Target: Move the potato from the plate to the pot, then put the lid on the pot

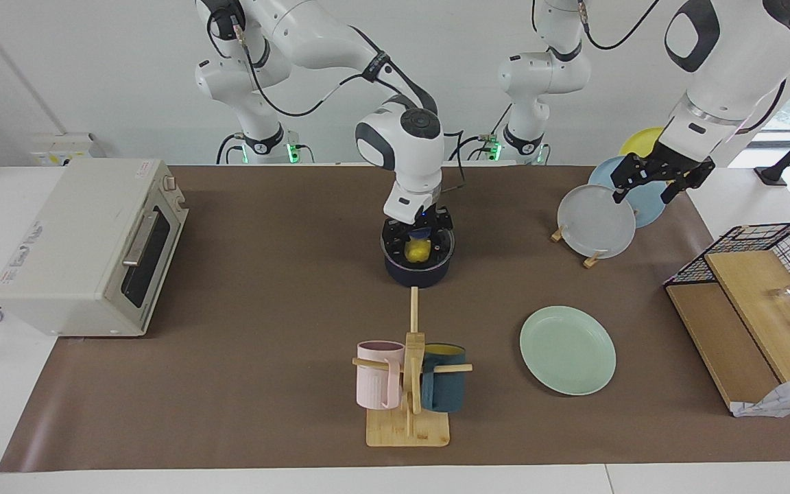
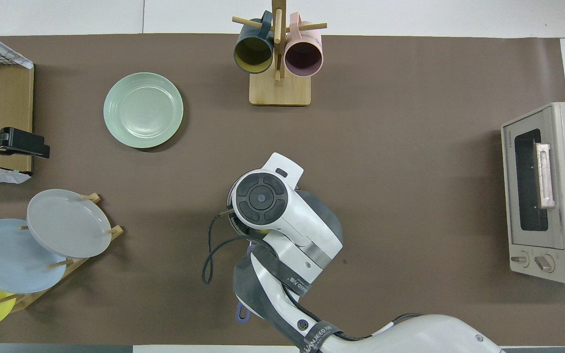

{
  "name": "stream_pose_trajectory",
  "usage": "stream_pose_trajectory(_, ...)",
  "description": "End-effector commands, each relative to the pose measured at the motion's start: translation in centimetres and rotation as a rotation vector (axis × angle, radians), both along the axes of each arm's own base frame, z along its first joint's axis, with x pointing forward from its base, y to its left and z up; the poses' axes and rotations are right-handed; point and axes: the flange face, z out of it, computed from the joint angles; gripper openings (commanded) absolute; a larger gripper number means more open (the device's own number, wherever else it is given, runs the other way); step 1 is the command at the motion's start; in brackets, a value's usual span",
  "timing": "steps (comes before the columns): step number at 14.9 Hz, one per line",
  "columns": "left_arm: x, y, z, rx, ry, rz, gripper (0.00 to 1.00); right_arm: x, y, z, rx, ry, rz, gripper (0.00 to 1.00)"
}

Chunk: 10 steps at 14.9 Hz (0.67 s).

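The dark navy pot (image 1: 417, 276) stands mid-table, close to the robots. Inside it lies the yellow potato (image 1: 417, 253), seen through the clear lid (image 1: 420, 234), which rests on the pot's rim. My right gripper (image 1: 420, 228) is down at the lid's blue knob. In the overhead view the right arm covers the pot, and only the tip of the blue handle (image 2: 242, 314) shows. The mint-green plate (image 1: 567, 350) (image 2: 143, 110) lies bare, toward the left arm's end and farther from the robots than the pot. My left gripper (image 1: 645, 185) (image 2: 42, 147) waits open in the air near the plate rack.
A rack of upright plates (image 1: 597, 221) (image 2: 62, 223) stands at the left arm's end, with a wire basket and wooden boards (image 1: 765, 274) beside it. A mug tree (image 1: 409, 384) (image 2: 278, 54) stands farther out than the pot. A toaster oven (image 1: 86, 247) (image 2: 547, 191) fills the right arm's end.
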Motion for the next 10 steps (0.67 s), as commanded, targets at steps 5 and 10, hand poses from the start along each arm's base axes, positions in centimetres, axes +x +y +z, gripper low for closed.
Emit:
stream_pose_trajectory(5, -0.6, 0.3, 0.3, 0.022, -0.002, 0.011, 1.0, 2.3, -0.7, 2.8, -0.024, 0.004, -0.021, 1.0)
stream_pose_trajectory(10, -0.6, 0.3, 0.4, 0.021, -0.002, 0.011, 1.0, 3.1, 0.0, 6.8, 0.03, -0.043, -0.091, 1.0)
